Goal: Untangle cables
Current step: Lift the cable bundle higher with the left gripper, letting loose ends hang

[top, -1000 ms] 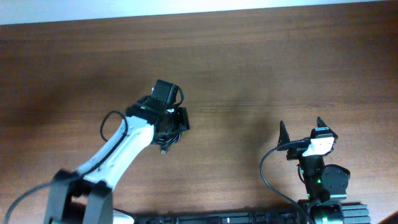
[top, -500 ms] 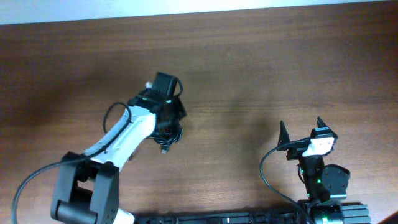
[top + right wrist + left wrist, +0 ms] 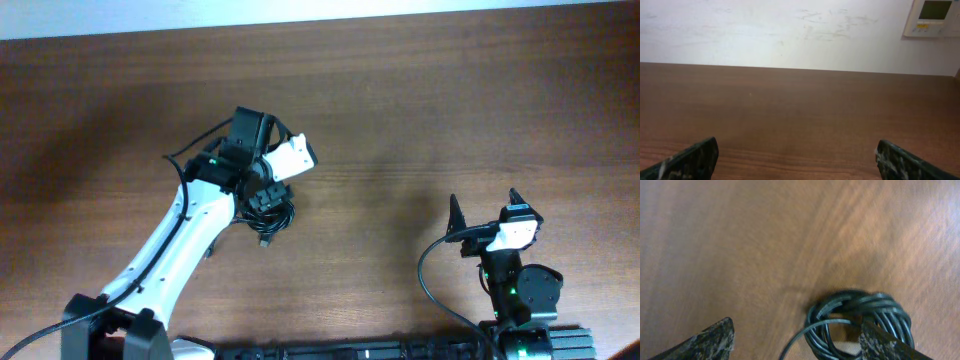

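Hovering low over the cables (image 3: 867,311), the left hand (image 3: 796,330) has its fingers spread wide. One mottled finger sits at the near left of the wrist view, and the other is just beside the bundle on the right. Nothing is pinched. The spread looks meant to straddle the coil before picking a strand, though that is only a judgement.

The cables are thin black cords wound into one tight ring, with a single loose strand curving out towards the near edge. They lie flat on the tabletop (image 3: 430,90), left of centre and about midway between near and far. From overhead the left arm partly covers the ring, so I cannot tell how many cords it holds or where the plugs are.

The right hand (image 3: 484,198) is parked well apart at the near right, also spread and empty. It is likely waiting until there is a strand to pull against.

The tabletop is dark brown wood grain, smooth and bare around the coil. Beyond its far edge stands a scuffed white wall (image 3: 790,30) with a small display panel (image 3: 934,17) mounted at the far right.
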